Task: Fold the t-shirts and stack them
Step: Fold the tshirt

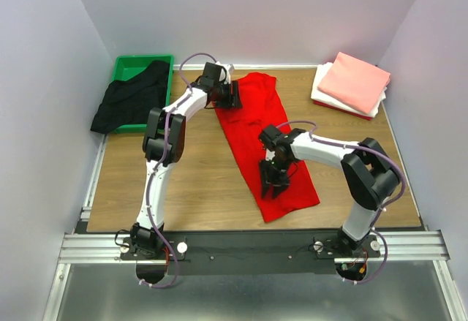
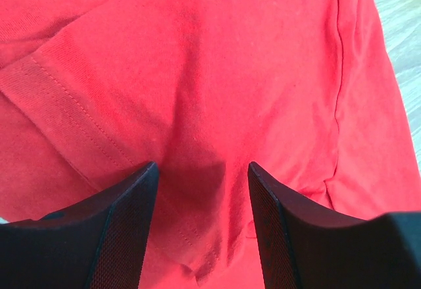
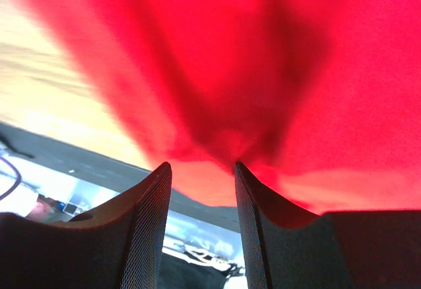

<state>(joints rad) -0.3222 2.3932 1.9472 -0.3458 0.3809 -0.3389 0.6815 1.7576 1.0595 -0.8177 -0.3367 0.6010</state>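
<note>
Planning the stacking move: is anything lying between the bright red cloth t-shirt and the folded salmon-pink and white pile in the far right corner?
Nothing visible. Only bare wooden table separates the bright red cloth t-shirt from the folded salmon-pink-on-white pile.

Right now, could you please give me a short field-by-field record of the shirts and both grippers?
red t-shirt: long strip, centre
left gripper: jaws apart, on its far end
right gripper: part open just above its near part, cloth flat
black t-shirt: unfolded, draped over green bin
far right: pink t-shirt folded atop white t-shirt
</note>
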